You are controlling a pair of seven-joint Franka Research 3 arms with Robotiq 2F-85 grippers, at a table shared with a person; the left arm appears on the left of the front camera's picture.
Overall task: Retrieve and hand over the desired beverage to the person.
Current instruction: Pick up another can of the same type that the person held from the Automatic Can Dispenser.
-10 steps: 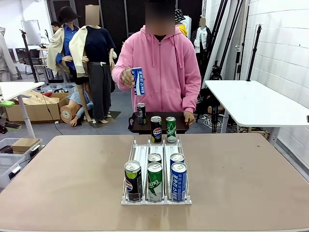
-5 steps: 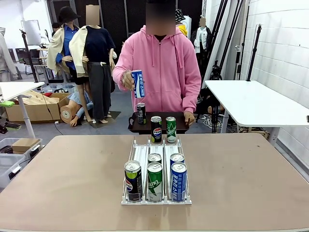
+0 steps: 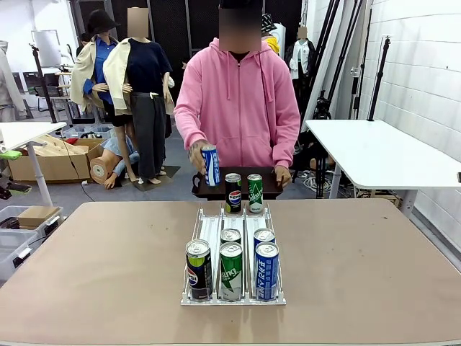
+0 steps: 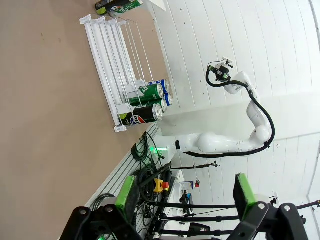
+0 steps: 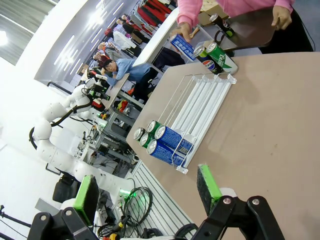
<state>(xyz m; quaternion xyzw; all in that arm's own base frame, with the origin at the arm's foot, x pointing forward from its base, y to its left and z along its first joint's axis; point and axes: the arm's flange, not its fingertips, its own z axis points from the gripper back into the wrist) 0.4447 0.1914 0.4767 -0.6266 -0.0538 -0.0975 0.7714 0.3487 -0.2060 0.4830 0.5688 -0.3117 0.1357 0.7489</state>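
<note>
Front blue can (image 3: 266, 270) — upright, at the 5 o'clock corner of the rack (image 3: 209, 231) — is judged to match the held can (image 3: 210, 166) shown by the person (image 3: 241, 108) at 12 o'clock. Right gripper (image 5: 147, 175) and left gripper (image 4: 186, 177) are seen spread and empty; the right is judged nearer.

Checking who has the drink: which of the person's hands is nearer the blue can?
The person's right hand: it grips the blue can over one end of the dark tray. Their left hand rests on the tray's opposite end, clear of the can.
</note>
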